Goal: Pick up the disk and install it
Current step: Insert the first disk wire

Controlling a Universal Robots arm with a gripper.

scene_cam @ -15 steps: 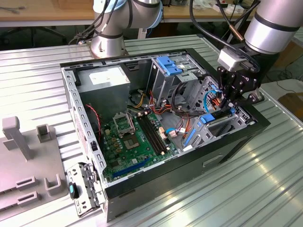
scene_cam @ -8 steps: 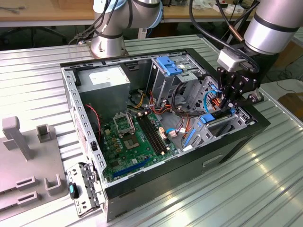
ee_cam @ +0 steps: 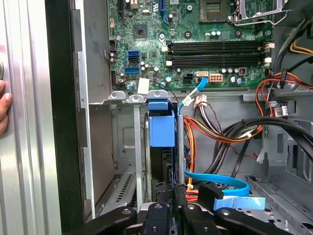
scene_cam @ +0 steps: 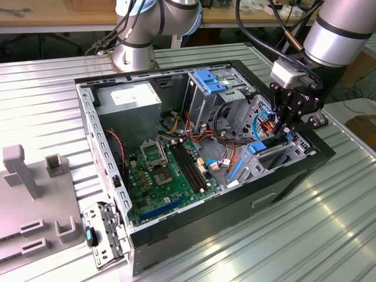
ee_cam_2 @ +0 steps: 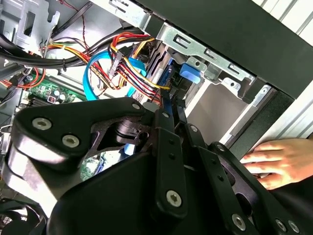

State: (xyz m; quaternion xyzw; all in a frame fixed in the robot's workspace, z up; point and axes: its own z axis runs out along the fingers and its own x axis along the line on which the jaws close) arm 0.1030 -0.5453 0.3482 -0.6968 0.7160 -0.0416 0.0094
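Now fingers (scene_cam: 286, 130) clamp disk (ee_cam: 161, 128) edgewise – in drive bay.

Bright, even overhead light fills the scene; glare streaks the ribbed metal table (scene_cam: 329, 223). The computer case (scene_cam: 106, 147) interior sits in soft shadow. In the second wrist view the near gripper (ee_cam_2: 168, 142) looks slightly blurred, perhaps unfocused.

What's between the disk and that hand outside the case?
First wrist view: the case's black wall and the bay's grey metal side stand between disk and hand.
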